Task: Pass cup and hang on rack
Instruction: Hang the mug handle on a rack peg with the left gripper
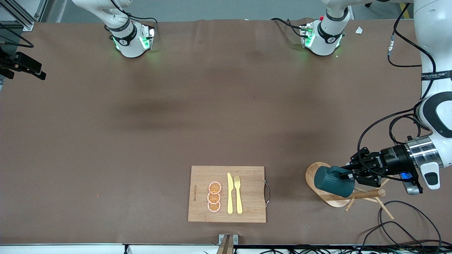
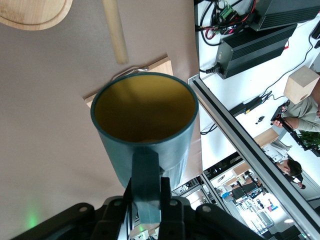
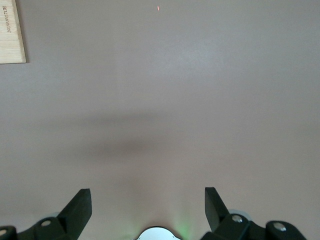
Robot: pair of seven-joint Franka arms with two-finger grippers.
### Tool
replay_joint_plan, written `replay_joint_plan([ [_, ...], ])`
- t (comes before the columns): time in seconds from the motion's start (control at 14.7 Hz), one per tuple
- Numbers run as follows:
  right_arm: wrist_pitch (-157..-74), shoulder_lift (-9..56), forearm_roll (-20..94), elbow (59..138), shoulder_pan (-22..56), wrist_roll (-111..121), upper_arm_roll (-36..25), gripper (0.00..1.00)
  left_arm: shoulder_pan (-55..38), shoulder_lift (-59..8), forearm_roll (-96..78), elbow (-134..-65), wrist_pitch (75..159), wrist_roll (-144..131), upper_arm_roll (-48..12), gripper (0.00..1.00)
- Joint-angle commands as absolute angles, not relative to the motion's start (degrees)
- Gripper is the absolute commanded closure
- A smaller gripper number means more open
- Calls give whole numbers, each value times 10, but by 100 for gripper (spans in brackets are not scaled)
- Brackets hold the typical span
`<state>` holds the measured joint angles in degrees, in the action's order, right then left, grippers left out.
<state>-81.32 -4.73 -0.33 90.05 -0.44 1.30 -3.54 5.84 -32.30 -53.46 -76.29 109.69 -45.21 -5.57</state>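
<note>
Left wrist view: teal, yellow-lined cup (image 2: 145,130)

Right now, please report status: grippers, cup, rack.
Left gripper shut on cup handle, over rack. Right gripper open over bare table, waiting. Cup not yet hung.

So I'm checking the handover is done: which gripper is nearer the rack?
Left. The left gripper is over the rack, shut on the cup by its handle. The right gripper is open over bare table, with no rack in its wrist view.
</note>
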Motion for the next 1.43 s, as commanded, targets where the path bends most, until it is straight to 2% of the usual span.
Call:
replay_joint_plan([
  [0.0, -819, -65, -10, 918, -4, 17, -35, 0, 73, -327, -548, -760, 1100, -446, -57, 100],
  [1.36, -812, -63, 5, 908, -2, 21, -33, 0, 121, -372, -616, -761, 1097, -446, -59, 99],
])
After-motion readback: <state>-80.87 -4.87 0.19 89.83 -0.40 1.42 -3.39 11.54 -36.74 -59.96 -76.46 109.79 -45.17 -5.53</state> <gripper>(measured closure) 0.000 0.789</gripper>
